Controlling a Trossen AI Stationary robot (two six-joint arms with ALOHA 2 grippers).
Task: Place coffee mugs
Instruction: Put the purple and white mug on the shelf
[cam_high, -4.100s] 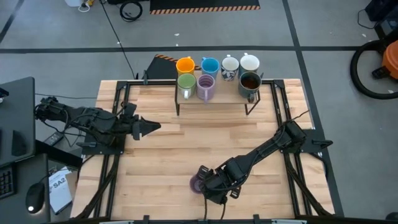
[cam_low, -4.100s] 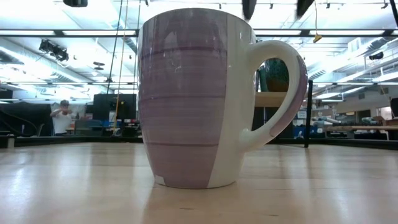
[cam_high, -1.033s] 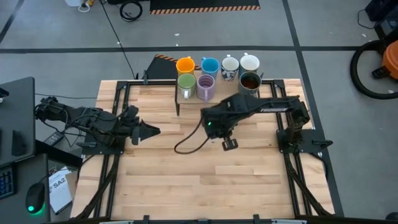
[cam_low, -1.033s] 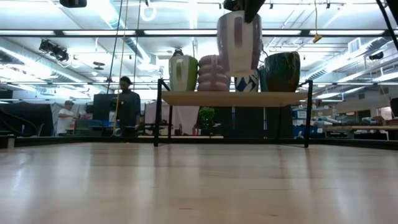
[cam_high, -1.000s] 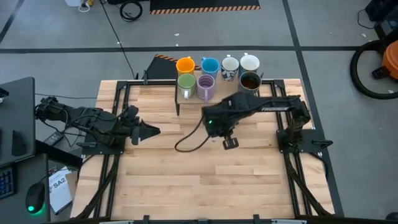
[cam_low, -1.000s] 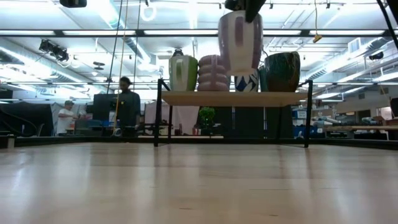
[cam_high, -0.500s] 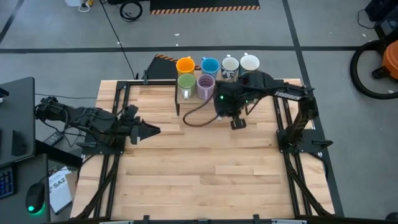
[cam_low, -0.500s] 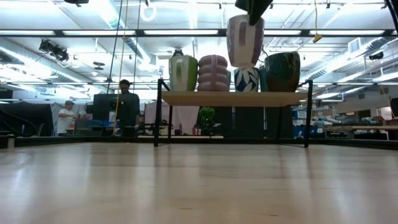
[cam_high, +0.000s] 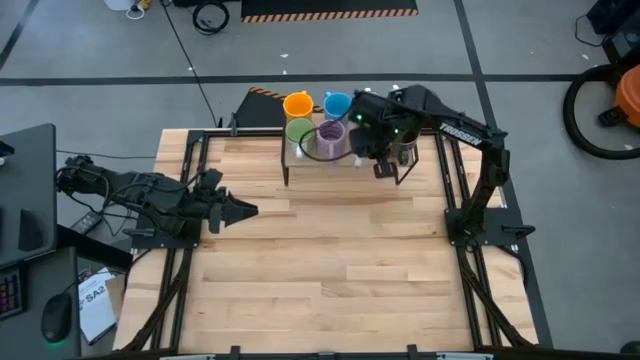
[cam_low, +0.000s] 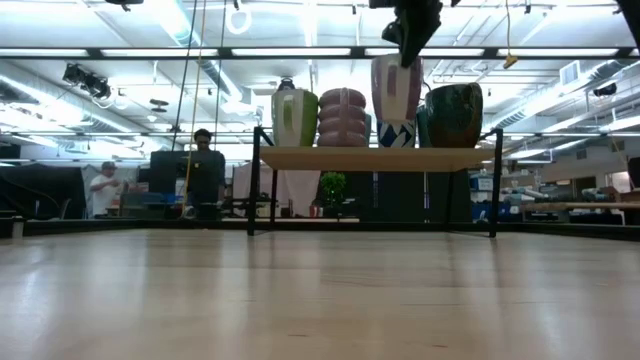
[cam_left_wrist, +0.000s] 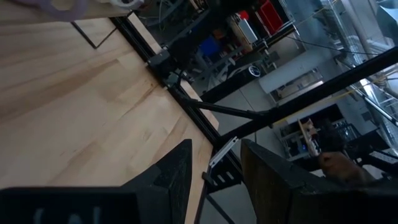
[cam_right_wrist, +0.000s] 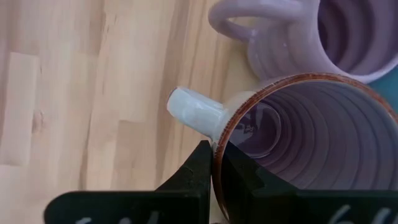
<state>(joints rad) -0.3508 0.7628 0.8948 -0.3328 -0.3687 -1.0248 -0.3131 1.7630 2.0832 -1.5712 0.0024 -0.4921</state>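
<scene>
My right gripper (cam_low: 408, 42) is shut on a lilac coffee mug (cam_low: 396, 88) and holds it over the raised shelf (cam_low: 375, 158) at the table's far edge. The mug hangs between a second lilac mug (cam_low: 343, 118) and a dark mug (cam_low: 455, 115), which stand on the shelf with a green mug (cam_high: 299, 130). An orange mug (cam_high: 298, 105) and a blue mug (cam_high: 337, 103) stand behind them. A white patterned mug (cam_low: 397, 132) shows below the held one. My left gripper (cam_high: 245, 208) waits open at the table's left side. My right gripper pinches the mug's rim (cam_right_wrist: 215, 144) right beside the root of the handle (cam_right_wrist: 193, 112), one finger (cam_right_wrist: 239, 173) inside the mug and one outside. The fingers come from above, pointing down. The mug hangs below them, nearly upright, clear of the shelf.
A dark cable (cam_high: 318, 152) loops from my right arm over the shelf's front. Black rails (cam_high: 455, 190) run along the table's left and right sides. People stand in the room beyond the table (cam_low: 205, 170). Bare wood (cam_high: 330, 260) fills the table's middle and near part.
My right gripper has carried the lilac mug from the table's near edge toward the far edge and a little to the right, until it is over the shelf between the lilac and dark mugs. The mug has stayed upright and lifted clear.
</scene>
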